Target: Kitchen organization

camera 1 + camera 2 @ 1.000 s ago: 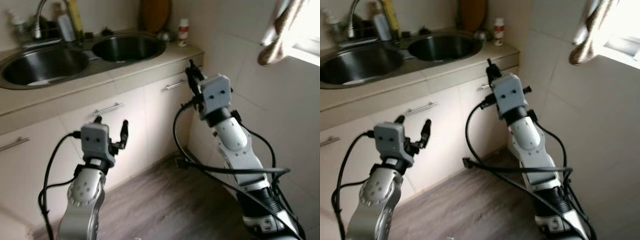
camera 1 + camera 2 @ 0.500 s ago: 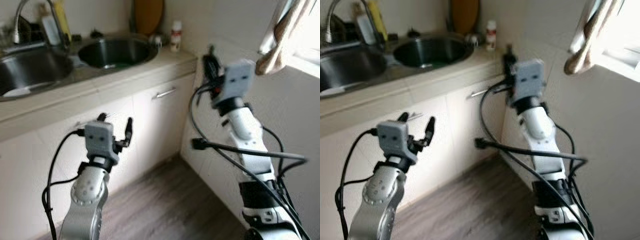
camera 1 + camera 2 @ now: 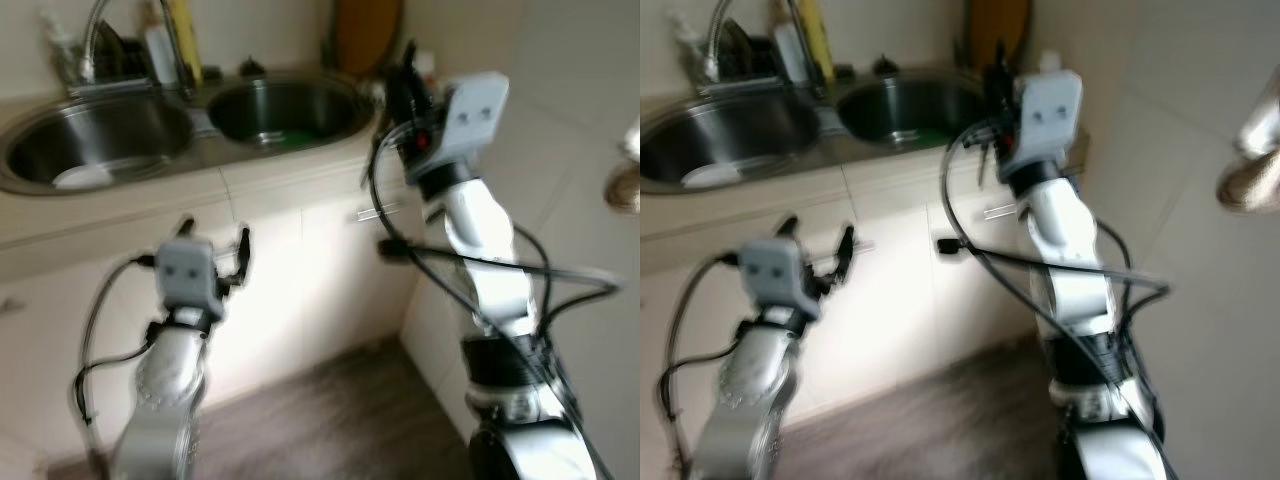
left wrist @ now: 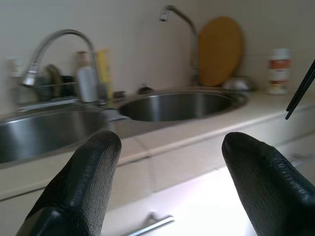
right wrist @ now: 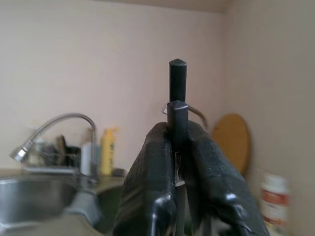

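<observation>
My right gripper (image 5: 177, 135) is shut on a pair of thin black chopsticks (image 5: 177, 83) that stick out past its fingertips. In the eye views this gripper (image 3: 405, 85) is raised at counter height, by the right edge of the double steel sink (image 3: 205, 165). The chopsticks (image 4: 301, 91) also cross the edge of the left wrist view. My left gripper (image 3: 213, 228) is open and holds nothing, low in front of the cream cabinet doors (image 3: 270, 270), below the counter edge.
A white object (image 3: 80, 177) lies in the left basin and something green (image 3: 290, 140) in the right basin. Faucets, bottles (image 3: 180, 40) and a round wooden board (image 4: 219, 49) stand at the back. A white bottle (image 4: 278, 71) sits on the counter corner. A tiled wall closes the right.
The camera has swung, and the picture is now blurred. My right arm has lifted the chopsticks from cabinet-handle height up to the counter by the right basin. The left gripper stays open.
</observation>
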You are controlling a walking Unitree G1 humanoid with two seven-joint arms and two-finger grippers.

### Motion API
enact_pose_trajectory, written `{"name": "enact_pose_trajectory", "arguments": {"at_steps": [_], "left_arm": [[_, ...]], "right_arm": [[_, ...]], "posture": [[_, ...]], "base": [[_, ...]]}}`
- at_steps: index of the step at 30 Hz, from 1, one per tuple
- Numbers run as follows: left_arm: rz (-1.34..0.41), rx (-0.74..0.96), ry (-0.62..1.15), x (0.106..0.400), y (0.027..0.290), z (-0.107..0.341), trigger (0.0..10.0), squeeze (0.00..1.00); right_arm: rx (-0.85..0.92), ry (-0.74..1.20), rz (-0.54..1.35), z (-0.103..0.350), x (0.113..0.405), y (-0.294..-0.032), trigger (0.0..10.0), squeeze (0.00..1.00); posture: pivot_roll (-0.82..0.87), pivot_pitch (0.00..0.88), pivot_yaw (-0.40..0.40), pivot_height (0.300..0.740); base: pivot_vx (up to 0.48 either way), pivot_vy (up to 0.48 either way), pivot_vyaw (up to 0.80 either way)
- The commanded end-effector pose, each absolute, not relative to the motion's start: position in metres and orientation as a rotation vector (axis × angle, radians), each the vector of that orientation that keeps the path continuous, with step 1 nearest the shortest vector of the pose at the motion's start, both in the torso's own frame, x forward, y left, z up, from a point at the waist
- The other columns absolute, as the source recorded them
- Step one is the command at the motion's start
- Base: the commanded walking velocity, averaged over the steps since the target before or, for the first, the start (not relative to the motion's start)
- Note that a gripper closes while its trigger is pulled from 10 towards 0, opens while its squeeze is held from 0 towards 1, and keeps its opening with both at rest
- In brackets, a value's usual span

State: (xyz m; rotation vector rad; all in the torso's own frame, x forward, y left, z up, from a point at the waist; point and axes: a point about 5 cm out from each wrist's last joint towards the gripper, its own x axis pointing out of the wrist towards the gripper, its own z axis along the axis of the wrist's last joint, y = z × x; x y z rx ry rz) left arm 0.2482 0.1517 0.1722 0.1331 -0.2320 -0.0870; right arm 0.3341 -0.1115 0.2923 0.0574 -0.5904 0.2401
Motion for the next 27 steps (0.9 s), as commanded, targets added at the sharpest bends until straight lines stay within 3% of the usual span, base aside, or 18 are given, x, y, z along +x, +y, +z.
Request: {"name": "enact_pose_trajectory", "arguments": {"at_steps": [1,17,27], "left_arm": [[-0.06,0.153,-0.249,0.247,0.158,0.176,10.0,0.0],[-0.056,0.149,-0.254,0.247,0.157,0.176,10.0,0.0],[-0.061,0.149,-0.252,0.247,0.157,0.176,10.0,0.0]], "right_arm": [[0.102,-0.617,0.287,0.306,0.333,-0.1,10.0,0.0],[0.207,-0.619,0.354,0.321,0.335,-0.09,10.0,0.0],[0.255,-0.582,0.339,0.318,0.34,-0.094,10.0,0.0]], "posture": [[0.12,0.0,-0.054,0.74],[0.13,0.0,-0.061,0.74],[0.13,0.0,-0.061,0.74]], "base": [[0.292,0.0,0.8],[0.316,0.0,0.8],[0.412,0.0,0.2]]}}
